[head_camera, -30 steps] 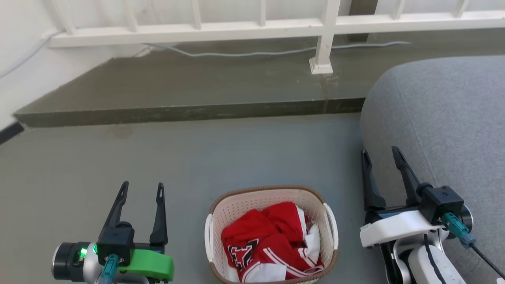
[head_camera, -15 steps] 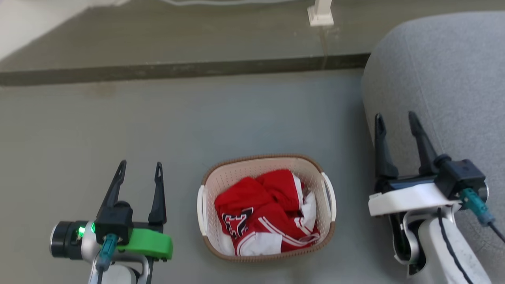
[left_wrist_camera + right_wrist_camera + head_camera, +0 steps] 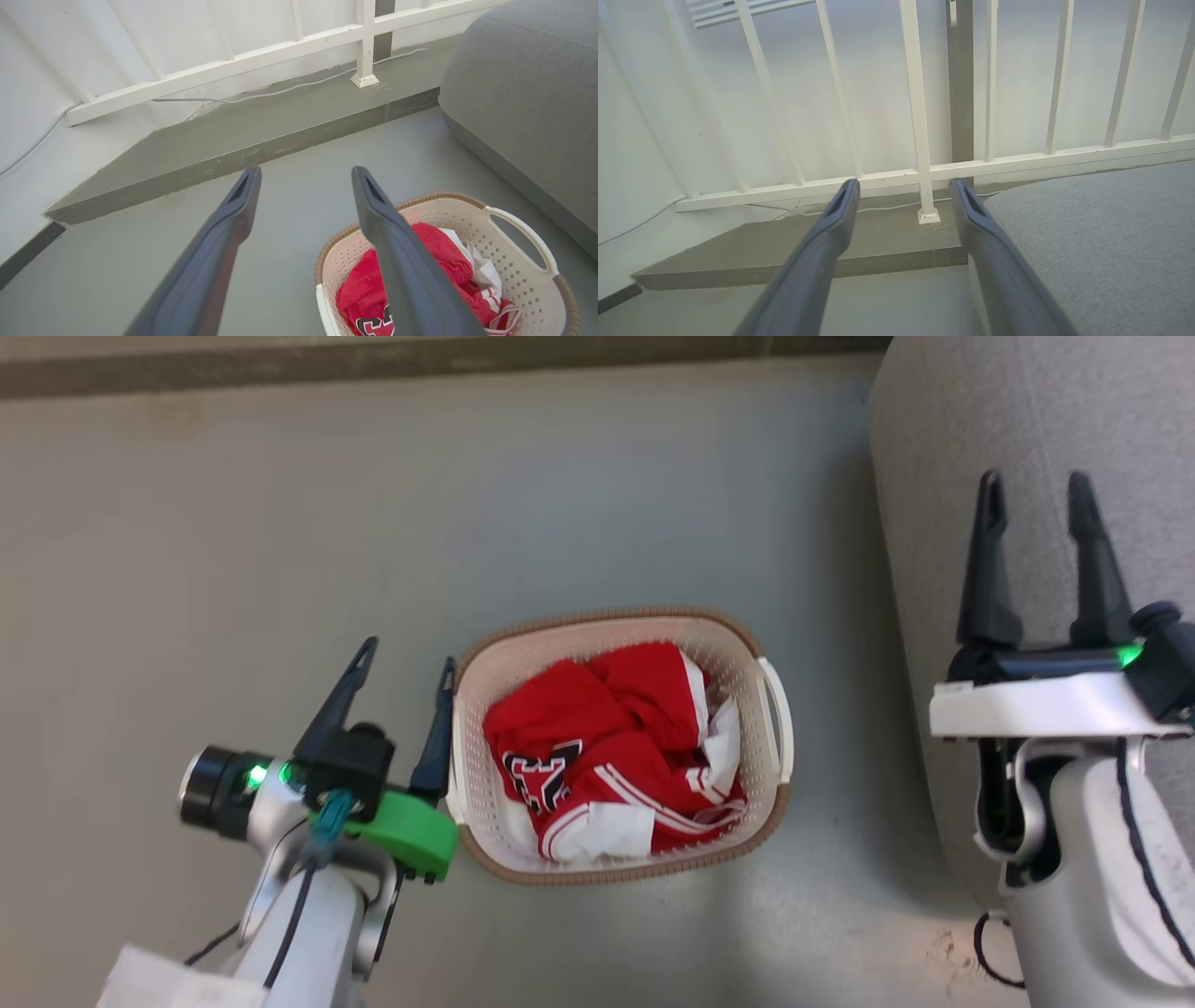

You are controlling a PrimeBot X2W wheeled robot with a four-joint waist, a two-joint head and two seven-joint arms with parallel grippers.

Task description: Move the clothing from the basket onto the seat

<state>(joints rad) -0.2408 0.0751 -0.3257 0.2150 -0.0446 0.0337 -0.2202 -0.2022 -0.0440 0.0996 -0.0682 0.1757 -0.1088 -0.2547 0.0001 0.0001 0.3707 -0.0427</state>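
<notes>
Left gripper (image 3: pixel 412 651): two dark fingers spread wide, nothing between them. It hangs over the floor (image 3: pixel 233 523) at the left side of the basket (image 3: pixel 607 615). Its inner finger lies against the left rim in the head view; contact cannot be told.

Basket: cream perforated plastic, brown rim, a white handle on each side. It stands upright on the floor between the two arms, near the edge of the seat (image 3: pixel 1027 401) but apart from it.

Clothing (image 3: pixel 607 747): red garments with white trim and stripes, one showing black-and-white lettering. They are bunched in a single heap, all inside the basket, covering most of its bottom. No piece hangs over the rim.

Right gripper (image 3: pixel 1034 478): fingers spread wide, empty. It is held over the left edge of the seat, well apart from the basket.

Seat: grey upholstered fabric, rounded edge. No garment lies on the part in view.

Status: no clothing moved as yet. Judged from the layout, the task stands at its very start, with the left gripper placed for a first reach into the heap. Remaining: grasp the clothing, lift it clear of the rim, carry it rightward and release it on the seat, repeating if the heap does not come out in one.
</notes>
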